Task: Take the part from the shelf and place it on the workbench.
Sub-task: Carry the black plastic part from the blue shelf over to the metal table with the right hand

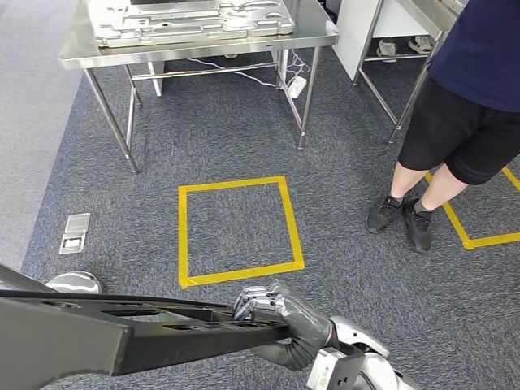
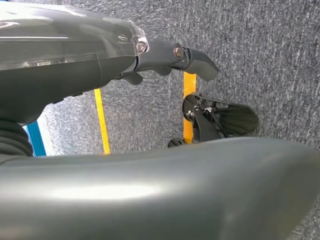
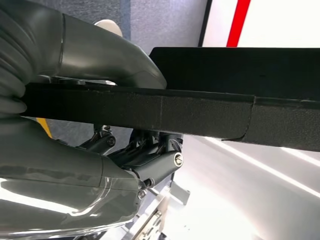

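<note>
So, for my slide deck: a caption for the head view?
Right robot hand holds dark part, steel workbench ahead; person stands nearby.

part [image 1: 123, 333] cut off left, person [image 1: 465, 97] perhaps cropped

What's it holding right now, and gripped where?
A long dark flat part. The right hand grips its right end, fingers wrapped over the top edge. The left hand does not hold it.

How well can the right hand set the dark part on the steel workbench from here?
Probably not yet. The right hand grips the dark part, but the workbench stands far ahead, beyond the yellow taped square.
</note>
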Controlling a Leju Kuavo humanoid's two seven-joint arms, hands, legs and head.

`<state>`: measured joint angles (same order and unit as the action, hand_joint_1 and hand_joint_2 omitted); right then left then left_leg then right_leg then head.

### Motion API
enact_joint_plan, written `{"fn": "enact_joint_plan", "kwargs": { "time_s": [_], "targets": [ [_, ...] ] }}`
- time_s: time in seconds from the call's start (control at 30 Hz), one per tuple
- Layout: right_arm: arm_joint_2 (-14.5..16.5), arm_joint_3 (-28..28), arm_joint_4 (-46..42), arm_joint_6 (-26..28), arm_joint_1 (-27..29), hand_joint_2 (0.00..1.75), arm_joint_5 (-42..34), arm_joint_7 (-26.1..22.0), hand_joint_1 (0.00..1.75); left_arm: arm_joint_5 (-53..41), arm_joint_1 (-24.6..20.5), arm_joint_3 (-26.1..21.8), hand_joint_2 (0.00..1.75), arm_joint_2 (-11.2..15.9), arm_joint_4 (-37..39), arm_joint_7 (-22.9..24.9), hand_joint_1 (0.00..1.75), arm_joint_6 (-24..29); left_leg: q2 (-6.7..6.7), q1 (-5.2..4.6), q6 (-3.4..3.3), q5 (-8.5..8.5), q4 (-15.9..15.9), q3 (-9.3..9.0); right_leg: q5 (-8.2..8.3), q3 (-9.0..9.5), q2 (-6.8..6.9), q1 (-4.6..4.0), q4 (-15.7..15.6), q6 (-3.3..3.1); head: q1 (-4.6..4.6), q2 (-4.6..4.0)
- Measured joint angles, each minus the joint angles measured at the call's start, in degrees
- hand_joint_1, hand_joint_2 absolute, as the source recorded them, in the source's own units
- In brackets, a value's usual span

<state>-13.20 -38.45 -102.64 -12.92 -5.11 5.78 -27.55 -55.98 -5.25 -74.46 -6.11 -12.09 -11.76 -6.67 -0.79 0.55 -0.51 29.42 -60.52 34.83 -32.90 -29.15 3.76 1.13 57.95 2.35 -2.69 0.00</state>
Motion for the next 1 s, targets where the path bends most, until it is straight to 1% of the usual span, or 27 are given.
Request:
{"fn": "enact_joint_plan", "kwargs": {
  "time_s": [0.23, 1.0],
  "targets": [
    [0.00, -0.12, 0.16, -0.32, -0.19, 1.75, -0.82, 0.01, 1.75, 0.50, -0.03, -0.70, 1.75, -0.05, 0.00, 0.46, 0.00, 0.05, 0.00, -0.01, 0.00, 0.00, 0.00, 0.00, 0.00, 0.00, 0.00, 0.00, 0.00, 0.00, 0.00, 0.01],
    [0.00, -0.13, 0.46, -0.45, 0.13, 1.75, -1.53, 0.00, 1.75, 0.42, -0.02, -0.74, 1.75, -0.09, 0.00, 0.66, 0.00, 0.09, 0.00, 0.00, 0.00, 0.00, 0.00, -0.02, -0.01, 0.00, 0.00, 0.00, 0.00, 0.00, 0.00, 0.00]
  ]
}}
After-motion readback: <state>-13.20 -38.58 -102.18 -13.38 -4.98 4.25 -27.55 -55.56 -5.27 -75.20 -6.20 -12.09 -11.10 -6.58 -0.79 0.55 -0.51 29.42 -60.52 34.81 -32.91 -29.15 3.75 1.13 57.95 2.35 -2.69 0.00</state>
